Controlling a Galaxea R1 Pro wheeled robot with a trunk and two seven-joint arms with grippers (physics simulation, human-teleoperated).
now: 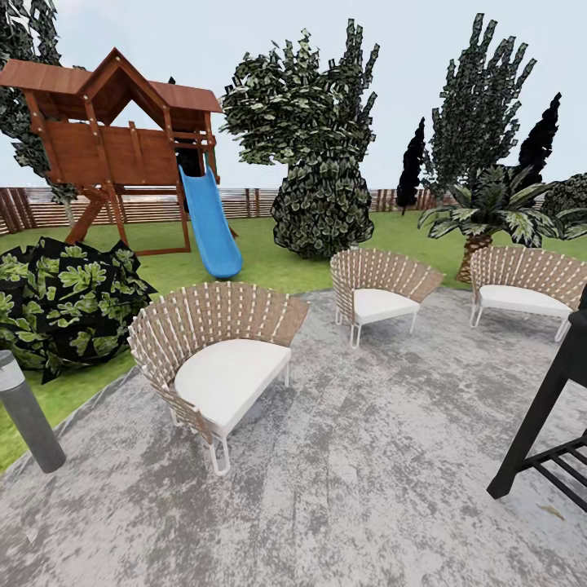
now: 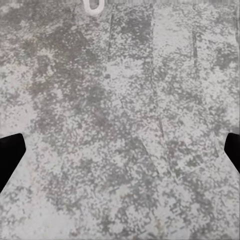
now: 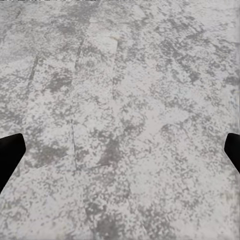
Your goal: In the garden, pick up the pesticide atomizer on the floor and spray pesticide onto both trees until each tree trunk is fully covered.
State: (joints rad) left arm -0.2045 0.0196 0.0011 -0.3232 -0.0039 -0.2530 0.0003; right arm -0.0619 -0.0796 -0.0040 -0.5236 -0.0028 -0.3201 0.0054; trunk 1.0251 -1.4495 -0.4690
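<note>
From the head cam I was parked on the grey stone patio (image 1: 367, 489) with three woven chairs in front of me, the closest one (image 1: 214, 359) with a white cushion. Past them was the lawn (image 1: 269, 261), a wooden playhouse (image 1: 114, 139) with a blue slide (image 1: 210, 220), a palm (image 1: 487, 214) and the slat fence (image 1: 155, 204) along the back. Couldn't spot the atomizer on the grass anywhere.

Left claw (image 2: 120, 152) was spread wide, nothing between the tips, just mottled stone under it and a white chair foot (image 2: 93, 6) out ahead. Right claw (image 3: 120, 152) was the same: wide open, empty, bare paving below.
</note>
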